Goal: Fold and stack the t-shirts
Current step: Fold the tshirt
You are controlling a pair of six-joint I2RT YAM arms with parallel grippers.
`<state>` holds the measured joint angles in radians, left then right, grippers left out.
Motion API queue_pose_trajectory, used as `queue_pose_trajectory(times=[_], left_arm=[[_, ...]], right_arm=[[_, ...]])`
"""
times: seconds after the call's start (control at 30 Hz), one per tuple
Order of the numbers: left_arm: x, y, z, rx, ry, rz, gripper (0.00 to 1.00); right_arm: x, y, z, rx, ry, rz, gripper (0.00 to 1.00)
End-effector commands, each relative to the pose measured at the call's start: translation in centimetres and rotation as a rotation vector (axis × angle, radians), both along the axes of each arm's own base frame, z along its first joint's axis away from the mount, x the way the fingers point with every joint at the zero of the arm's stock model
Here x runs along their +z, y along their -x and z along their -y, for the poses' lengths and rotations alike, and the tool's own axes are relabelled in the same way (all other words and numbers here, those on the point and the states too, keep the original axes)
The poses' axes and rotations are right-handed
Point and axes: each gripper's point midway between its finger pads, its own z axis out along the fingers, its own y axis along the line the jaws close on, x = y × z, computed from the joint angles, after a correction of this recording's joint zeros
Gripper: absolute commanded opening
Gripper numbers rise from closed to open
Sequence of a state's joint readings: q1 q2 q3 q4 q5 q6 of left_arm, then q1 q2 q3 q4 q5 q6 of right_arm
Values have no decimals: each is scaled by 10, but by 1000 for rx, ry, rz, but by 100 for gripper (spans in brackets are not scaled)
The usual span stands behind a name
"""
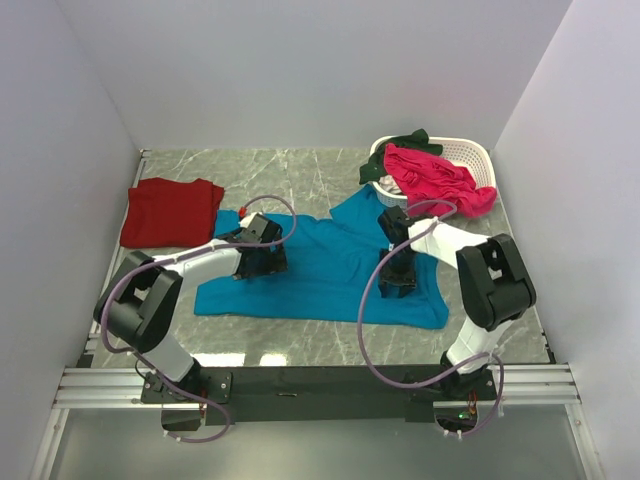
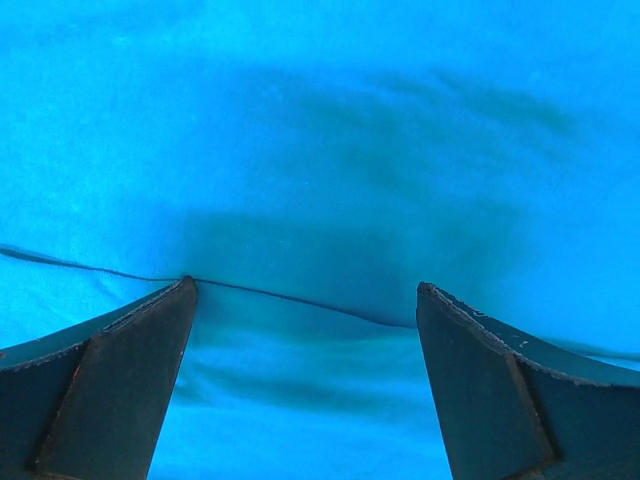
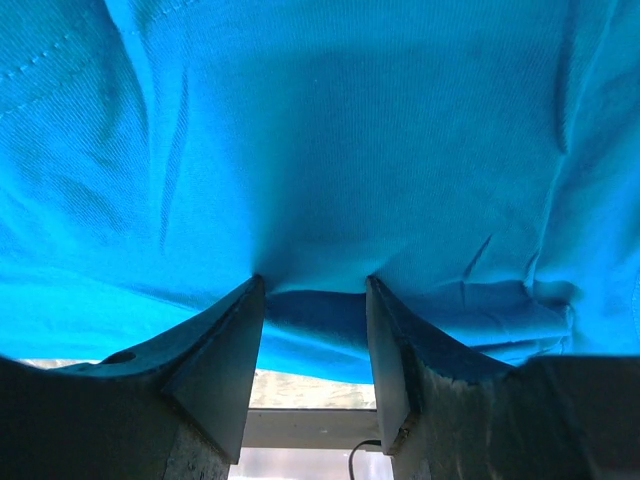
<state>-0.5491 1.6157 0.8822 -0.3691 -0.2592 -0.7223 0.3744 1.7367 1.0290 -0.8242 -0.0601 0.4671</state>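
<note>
teal-blue short-sleeved cloth t-shirt [image 1: 320, 272] lies lengthwise left-right on grey marbled tabletop [image 1: 300, 175] | left gripper [image 2: 307, 284] over its left half, jaws wide apart | right gripper [image 3: 315, 279] at near-right hem, jaws narrowly apart

The left arm [image 1: 185, 265] reaches forward and inward from its base with the elbow bent low. The left gripper [image 1: 263, 260] points down, and the wrist view shows its fingers [image 2: 120, 380] wide apart. The right arm [image 1: 445, 240] rises to its elbow and angles inward. The right gripper [image 1: 397, 278] is turned down. Its fingers [image 3: 215, 360] stand a narrower gap apart, tips against the teal-blue t-shirt [image 1: 330, 270].
</note>
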Motion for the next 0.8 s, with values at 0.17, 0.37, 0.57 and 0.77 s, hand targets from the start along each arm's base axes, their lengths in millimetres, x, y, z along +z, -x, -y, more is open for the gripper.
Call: queue_pose_trajectory(times=[0.17, 0.37, 0.57, 0.77], left_arm=[[-37, 80, -19, 84, -2, -318, 99], [-44, 106, -23, 113, -3, -422, 99], [-46, 127, -30, 140, 2, -471, 99], [-23, 121, -31, 140, -17, -445, 99]], right_arm=[[-20, 53, 17, -15, 37, -120, 53], [-19, 73, 22, -19, 39, -156, 53], [-18, 91, 26, -38, 44, -200, 53], [-10, 95, 20, -28, 25, -199, 53]])
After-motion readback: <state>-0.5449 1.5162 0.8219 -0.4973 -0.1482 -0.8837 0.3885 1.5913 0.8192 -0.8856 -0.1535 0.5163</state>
